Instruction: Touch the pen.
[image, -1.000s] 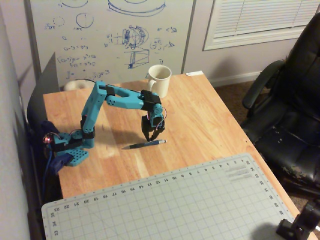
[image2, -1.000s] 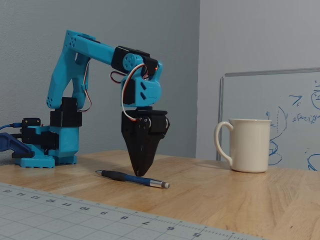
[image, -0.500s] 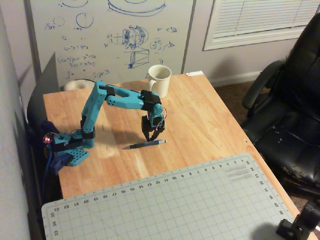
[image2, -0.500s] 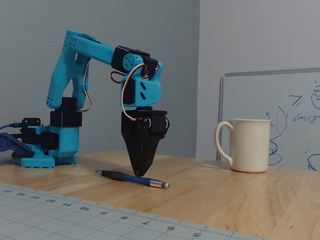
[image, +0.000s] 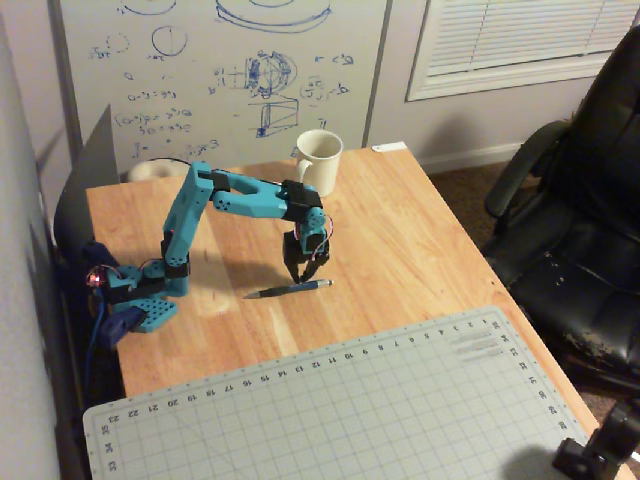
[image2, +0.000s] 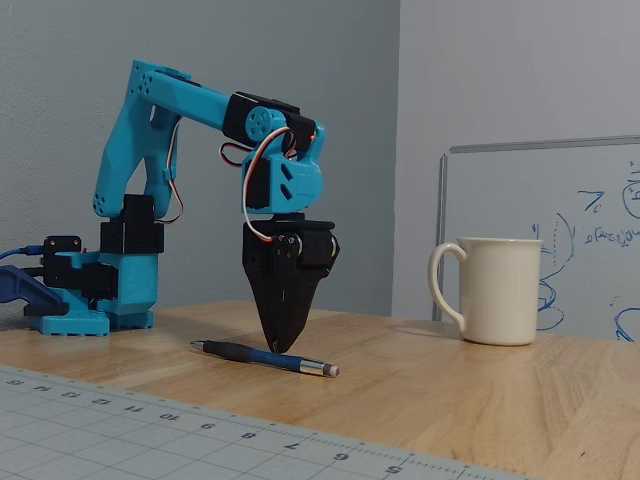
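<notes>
1. The wooden table (image: 420, 250) carries everything; places below are given relative to the pen.
2. A grey gridded cutting mat (image: 380, 410) lies on the table's near part in the overhead view, its ruled edge a little way in front of the pen.
3. The blue arm (image: 215, 195) stands on its base behind and to the left of the pen in the overhead view, bent over so its black pincer points straight down.
4. A cream mug (image2: 500, 290) stands upright well apart from the pen, to the right in the fixed view, handle turned toward the arm.
5. The gripper (image2: 282, 345) has its two dark jaws drawn together into a narrow wedge, with no gap visible at the tips and nothing clamped between them. In the fixed view the tips sit right at the pen's barrel, near its middle; actual contact cannot be told.
6. The pen (image2: 262, 356) lies flat on the bare wood, silvery eraser end toward the mug side, directly under the pincer.
</notes>
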